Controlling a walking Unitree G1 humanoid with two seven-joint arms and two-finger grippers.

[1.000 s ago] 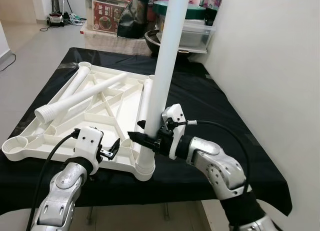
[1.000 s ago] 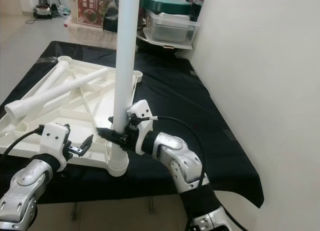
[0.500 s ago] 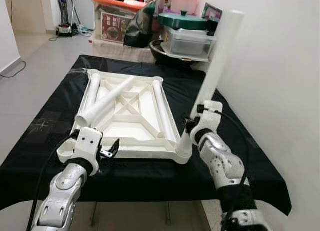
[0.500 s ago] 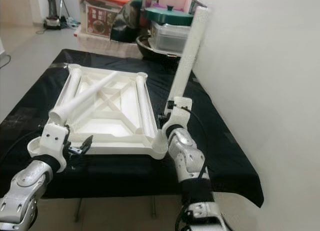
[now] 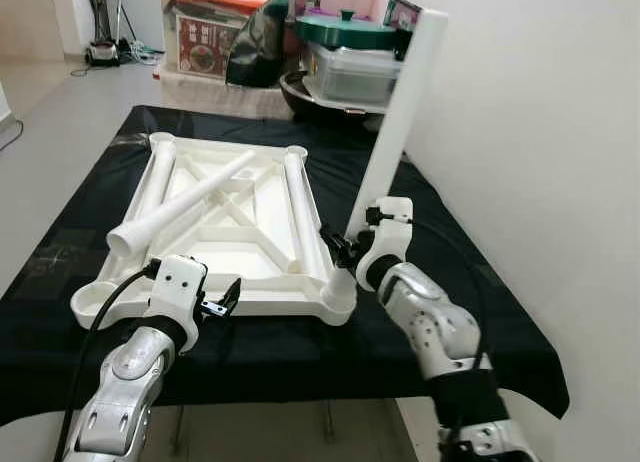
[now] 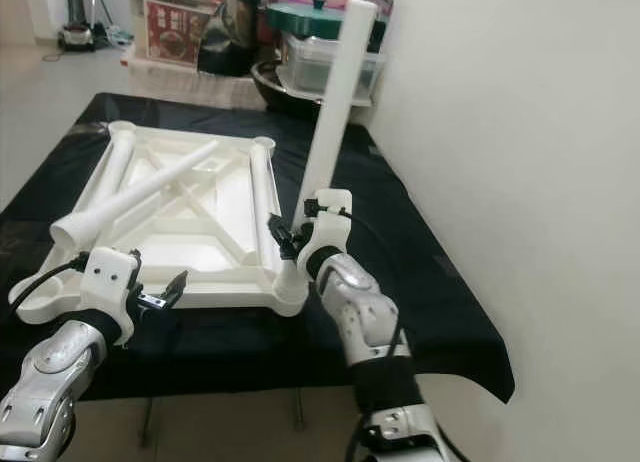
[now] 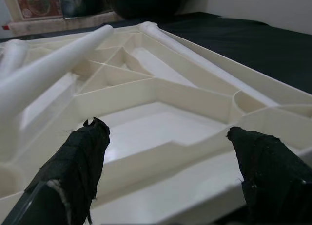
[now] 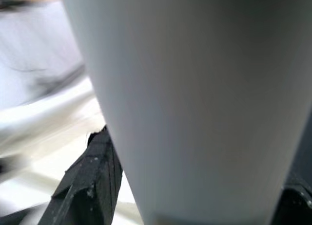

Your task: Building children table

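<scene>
An upside-down white table top (image 5: 262, 250) lies on the black-covered table (image 5: 450, 282). Three loose white legs rest on it: one along the left (image 5: 158, 177), one diagonal (image 5: 185, 204), one along the right (image 5: 298, 207). My right gripper (image 5: 340, 248) is shut on a fourth leg (image 5: 396, 122), which stands with its foot at the near right corner socket (image 5: 340, 288) and leans right. In the right wrist view that leg (image 8: 195, 103) sits against a black finger (image 8: 95, 186). My left gripper (image 5: 228, 296) is open at the table top's near edge, empty, fingers (image 7: 83, 157) wide apart.
Storage boxes, a dark pot and a green-lidded container (image 5: 358, 60) crowd the far end of the table. A white wall (image 5: 540, 132) runs close along the right. Open floor (image 5: 60, 112) lies to the left.
The white table top has turned on the table. The held leg stood upright a second ago and now leans right, with my right arm round at the corner's right side. My left gripper stays put.
</scene>
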